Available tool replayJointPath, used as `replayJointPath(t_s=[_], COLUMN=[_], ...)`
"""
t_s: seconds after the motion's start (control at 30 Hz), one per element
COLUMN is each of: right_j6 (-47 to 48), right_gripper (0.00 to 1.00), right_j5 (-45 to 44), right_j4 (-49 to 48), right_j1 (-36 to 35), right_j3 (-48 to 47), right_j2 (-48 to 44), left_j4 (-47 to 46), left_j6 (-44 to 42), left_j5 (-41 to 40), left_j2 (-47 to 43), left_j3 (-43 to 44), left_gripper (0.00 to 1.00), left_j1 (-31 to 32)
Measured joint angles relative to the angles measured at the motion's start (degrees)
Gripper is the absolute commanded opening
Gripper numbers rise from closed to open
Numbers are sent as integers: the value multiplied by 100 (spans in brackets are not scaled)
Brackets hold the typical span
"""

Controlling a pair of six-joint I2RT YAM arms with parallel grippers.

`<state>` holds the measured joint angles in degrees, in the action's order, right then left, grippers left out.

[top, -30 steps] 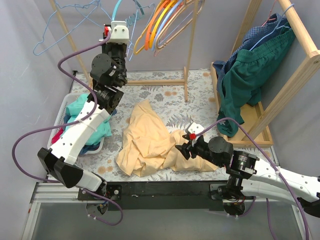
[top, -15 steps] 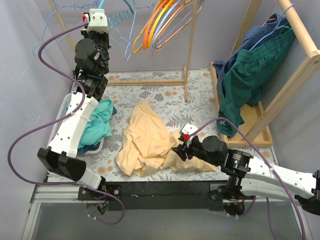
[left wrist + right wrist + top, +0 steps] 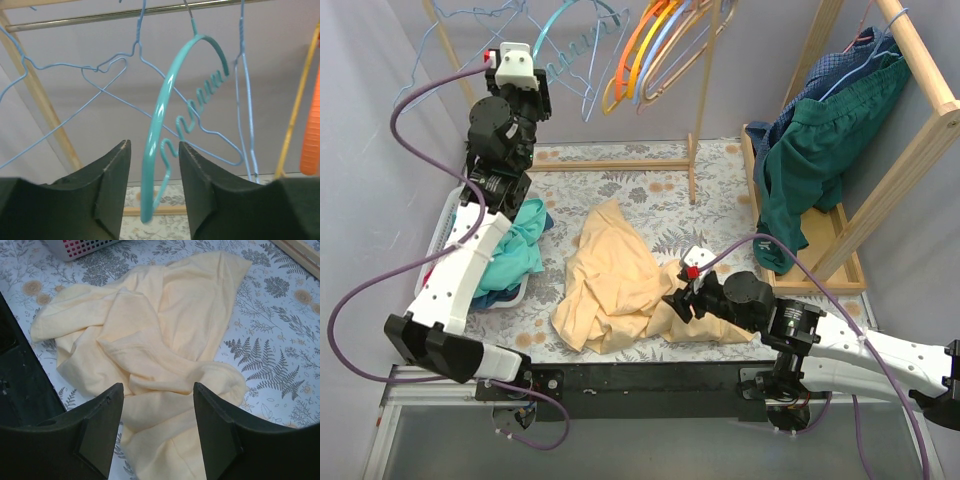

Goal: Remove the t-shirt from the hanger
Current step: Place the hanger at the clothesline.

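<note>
All seems done: the right pincer (image 3: 157, 390), open, hovers over the yellow t-shirt (image 3: 615, 280), which lies crumpled on the surface (image 3: 650, 190), off any hanger. Farther back, the left pincer (image 3: 153, 145) stands open around the bare teal hanger (image 3: 161, 100).

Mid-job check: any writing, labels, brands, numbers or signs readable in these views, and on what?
None can be read. The yellow t-shirt shows no print or tag, the teal hanger and the orange hanger are bare, the laundry basket carries no label, the table cover has only a fern-and-flower pattern, and the green garment hanging at the right shows no lettering.
</note>
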<state>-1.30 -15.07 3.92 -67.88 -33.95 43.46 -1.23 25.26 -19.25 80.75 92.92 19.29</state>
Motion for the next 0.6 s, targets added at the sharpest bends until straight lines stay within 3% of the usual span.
replayJointPath(t_s=[0.1, 0.2, 0.33, 0.6], right_j6=[-44, -118, -243, -568], right_gripper=[68, 70, 79, 81], right_j5=[-33, -98, -275, -743], right_j4=[0, 4, 66, 369], right_j1=[0, 0, 0, 0], right_j3=[0, -2, -13, -275], right_j2=[63, 166, 262, 535], left_j4=[138, 260, 708, 1882], left_j6=[118, 271, 656, 1912], left_j5=[96, 173, 420, 1314], left_j2=[-391, -820, -1495, -3307], left_j3=[-155, -155, -13, -407], left_gripper=[86, 97, 98, 98], left_j1=[0, 2, 0, 0])
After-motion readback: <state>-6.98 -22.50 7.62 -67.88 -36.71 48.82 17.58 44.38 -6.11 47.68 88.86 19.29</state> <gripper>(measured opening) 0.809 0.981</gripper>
